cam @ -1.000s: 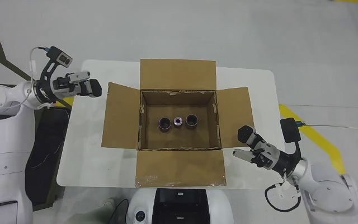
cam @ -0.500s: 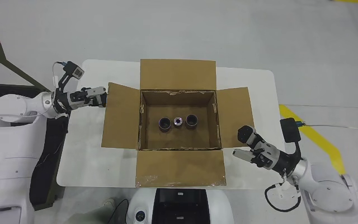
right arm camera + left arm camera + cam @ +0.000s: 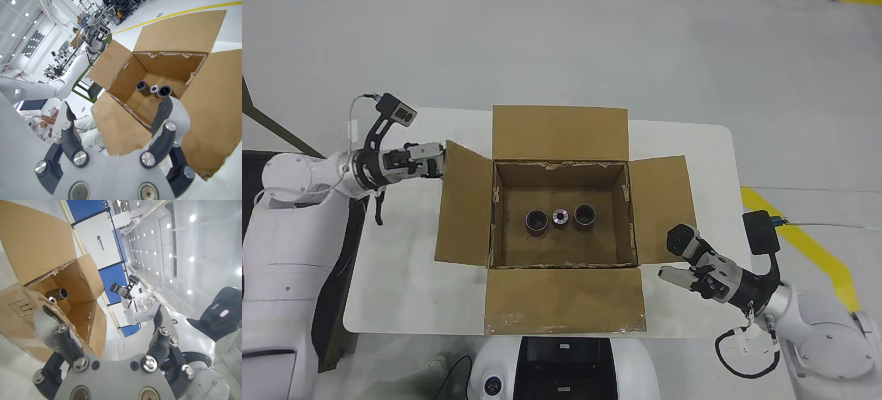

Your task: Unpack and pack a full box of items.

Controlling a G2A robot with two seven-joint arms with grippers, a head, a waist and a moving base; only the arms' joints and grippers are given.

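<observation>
Open box point(image 3: 559, 140) sits mid-tabletop point(image 3: 692, 150), three cylinders point(image 3: 585, 214) inside. Left hand point(image 3: 438, 160), fingers spread, at its raised left flap point(image 3: 464, 215); right hand point(image 3: 682, 258), spread too, near the right front corner.

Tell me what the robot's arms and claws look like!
The left arm and right arm are smooth white tubes. The left claw and right claw each have two pale fingers with black pads, black links and silver bolts. Black cameras and thin cables sit by the wrists.
</observation>
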